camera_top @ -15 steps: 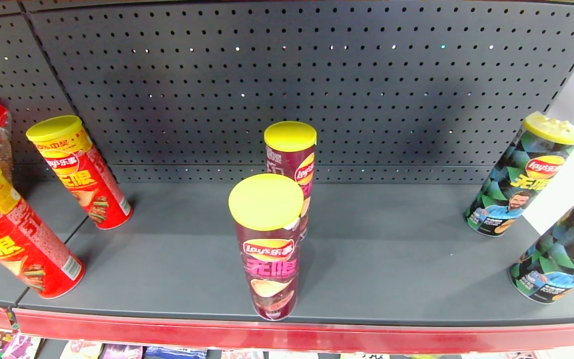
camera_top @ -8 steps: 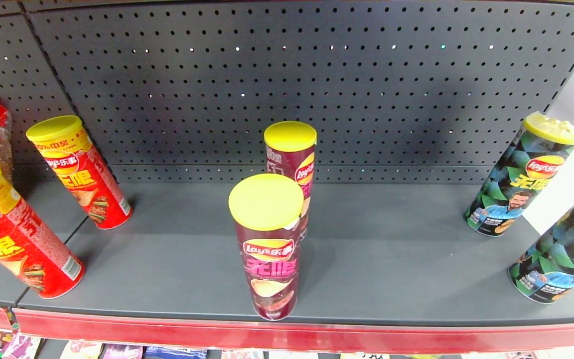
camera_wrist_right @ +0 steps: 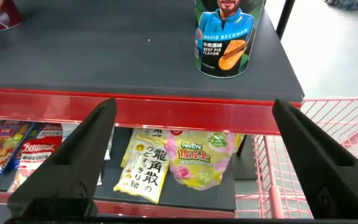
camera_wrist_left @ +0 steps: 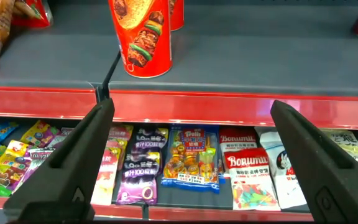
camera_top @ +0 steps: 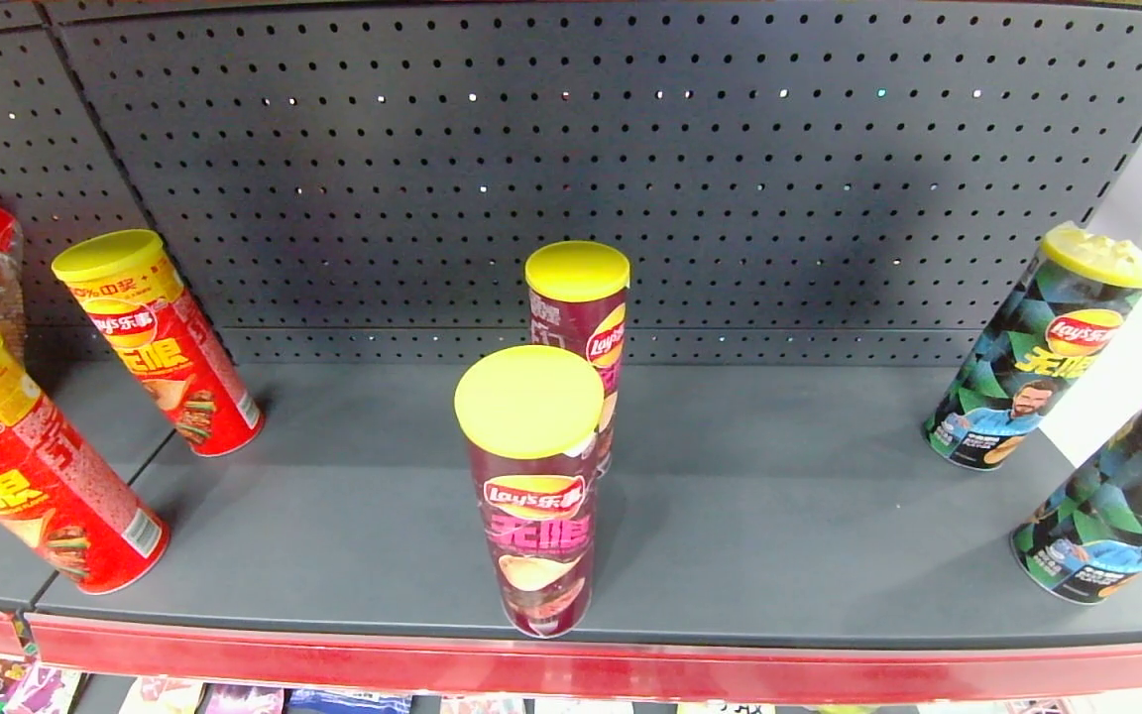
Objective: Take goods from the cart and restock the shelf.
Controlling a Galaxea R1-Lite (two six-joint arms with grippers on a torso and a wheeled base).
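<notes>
Standing upright at mid-frame in the head view, the front maroon can sits near the front edge of the shelf, with the rear maroon can just behind it. The front red can stands at lower left and the rear red can above it. The rear green can and front green can stand at the right edge. The left gripper has its fingers spread wide and grips nothing; the front red can stands beyond it, well apart from both fingers. The right gripper is likewise spread and unloaded, with the front green can beyond it, untouched, near the shelf corner. The pink cart stands beside the shelf.
</notes>
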